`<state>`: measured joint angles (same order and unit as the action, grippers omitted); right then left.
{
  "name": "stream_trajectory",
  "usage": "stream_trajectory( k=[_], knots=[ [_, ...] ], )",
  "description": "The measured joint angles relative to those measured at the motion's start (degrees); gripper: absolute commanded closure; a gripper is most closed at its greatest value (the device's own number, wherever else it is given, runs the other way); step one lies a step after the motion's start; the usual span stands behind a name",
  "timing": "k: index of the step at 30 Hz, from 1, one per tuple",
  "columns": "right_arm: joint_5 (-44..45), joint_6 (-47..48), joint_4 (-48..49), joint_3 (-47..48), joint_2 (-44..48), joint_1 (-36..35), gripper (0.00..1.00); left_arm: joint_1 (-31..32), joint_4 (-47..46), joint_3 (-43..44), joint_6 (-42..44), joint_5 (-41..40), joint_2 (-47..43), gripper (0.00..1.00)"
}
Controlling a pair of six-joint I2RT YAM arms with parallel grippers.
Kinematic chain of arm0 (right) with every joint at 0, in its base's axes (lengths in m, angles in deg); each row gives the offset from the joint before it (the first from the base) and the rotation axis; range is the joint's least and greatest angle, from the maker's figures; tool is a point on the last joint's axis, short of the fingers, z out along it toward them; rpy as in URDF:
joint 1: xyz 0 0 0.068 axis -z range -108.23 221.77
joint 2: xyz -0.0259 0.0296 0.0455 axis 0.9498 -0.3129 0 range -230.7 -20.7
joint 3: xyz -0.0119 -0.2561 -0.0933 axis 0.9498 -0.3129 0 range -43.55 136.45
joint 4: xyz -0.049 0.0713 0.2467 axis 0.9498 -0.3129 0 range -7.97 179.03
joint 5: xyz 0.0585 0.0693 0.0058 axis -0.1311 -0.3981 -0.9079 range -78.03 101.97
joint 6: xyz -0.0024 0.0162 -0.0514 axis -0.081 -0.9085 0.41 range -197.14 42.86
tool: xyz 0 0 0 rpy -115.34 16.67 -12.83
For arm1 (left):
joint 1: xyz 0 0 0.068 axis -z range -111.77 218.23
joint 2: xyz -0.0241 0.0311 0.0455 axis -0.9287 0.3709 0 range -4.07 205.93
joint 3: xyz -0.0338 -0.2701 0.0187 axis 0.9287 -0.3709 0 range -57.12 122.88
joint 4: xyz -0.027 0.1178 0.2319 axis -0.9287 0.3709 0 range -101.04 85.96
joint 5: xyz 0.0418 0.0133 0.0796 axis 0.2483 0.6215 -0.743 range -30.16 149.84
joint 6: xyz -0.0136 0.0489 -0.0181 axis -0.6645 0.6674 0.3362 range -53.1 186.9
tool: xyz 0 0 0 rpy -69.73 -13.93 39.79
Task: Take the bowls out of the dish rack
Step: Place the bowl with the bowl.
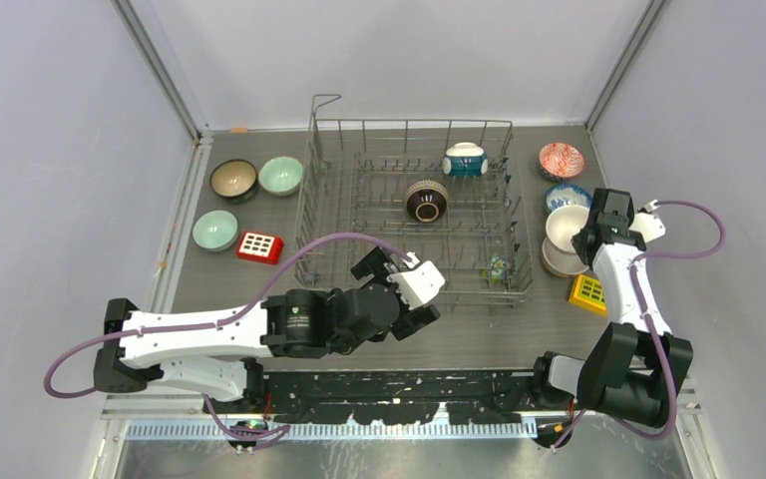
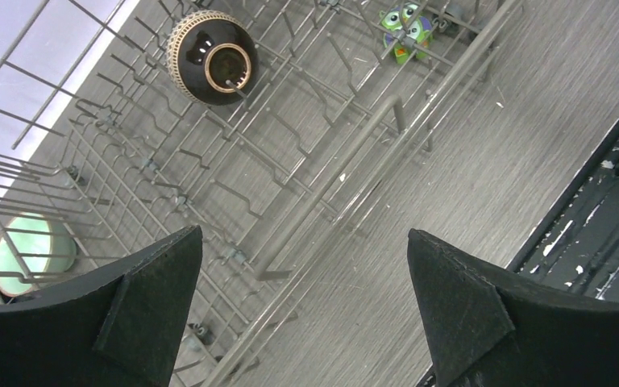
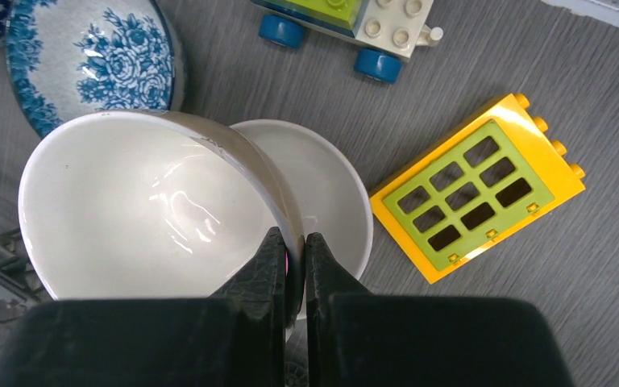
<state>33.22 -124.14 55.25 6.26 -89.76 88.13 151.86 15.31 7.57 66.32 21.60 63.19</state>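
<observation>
At right of the overhead frame, outside the dish rack (image 1: 311, 205), my right pincer (image 3: 292, 242) is clenching the rim of a cream bowl (image 3: 153, 210), one finger inside and one outside. That bowl is hanging tilted over a second cream bowl (image 3: 334, 189); I cannot tell whether they are touching. A blue-and-white bowl (image 3: 89, 64) is sitting just beyond, toward the upper left of the wrist frame, and a yellow window block (image 3: 479, 197) is lying at right.

My left pincer (image 2: 304, 234) is standing released, jaws wide, at the rack's near edge. Inside the rack a dark brown bowl (image 1: 426, 200) is lying on its side near the centre, a teal-and-white bowl (image 1: 465, 160) is sitting toward the far right corner, and an owl figure (image 2: 405, 28) is sitting near the lower right.
</observation>
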Motion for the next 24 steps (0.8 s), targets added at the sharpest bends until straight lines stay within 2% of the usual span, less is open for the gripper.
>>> stream_trajectory(
  k=[12, 24],
  knots=[
    [-2.0, -1.7, 4.0, -2.4, -3.7, 1.0, 0.99, 0.0, 0.0, -0.7, -2.3, 2.1, 0.5, 0.00],
    [-3.3, -2.9, 4.6, -5.4, -1.0, 1.1, 0.99, 0.0, -0.1, -0.7, -3.4, 4.3, 2.0, 0.00]
  ],
)
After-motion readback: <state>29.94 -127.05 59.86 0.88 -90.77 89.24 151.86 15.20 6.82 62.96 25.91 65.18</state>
